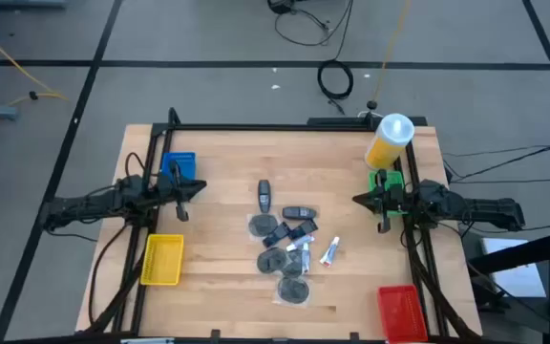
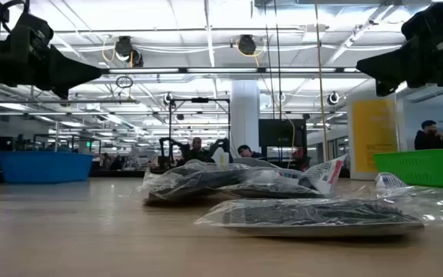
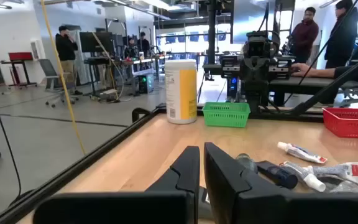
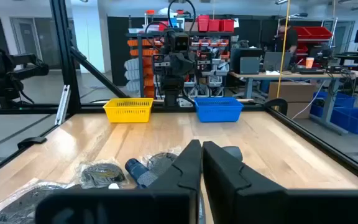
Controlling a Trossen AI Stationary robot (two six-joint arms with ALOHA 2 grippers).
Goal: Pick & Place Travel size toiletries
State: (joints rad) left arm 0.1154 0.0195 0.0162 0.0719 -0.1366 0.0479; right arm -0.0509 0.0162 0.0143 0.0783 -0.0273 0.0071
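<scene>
The travel size toiletries lie loose in the pile at mid-table. A white tube point(image 1: 330, 251) lies on its side at the pile's right edge, and a second tube point(image 1: 299, 247) lies beside it. In the left wrist view I see a white tube point(image 3: 300, 151), another tube point(image 3: 311, 178) and a grey-blue mini bottle point(image 3: 277, 173). A grey-blue bottle point(image 4: 135, 169) also shows in the right wrist view. My left gripper point(image 1: 199, 187) hovers shut left of the pile. My right gripper point(image 1: 359, 199) hovers shut to its right. Both hang well above the table point(image 2: 98, 75) point(image 2: 360, 68).
Black oblong gadgets point(image 1: 264, 196) point(image 1: 299, 212) and round dark bundles in clear bags point(image 1: 294, 290) point(image 2: 314, 214) share the pile. Bins stand around it: blue point(image 1: 178, 164), yellow point(image 1: 162, 260), green point(image 1: 387, 182) and red point(image 1: 401, 311). A yellow-and-white canister point(image 1: 390, 141) stands far right. People show beyond the table.
</scene>
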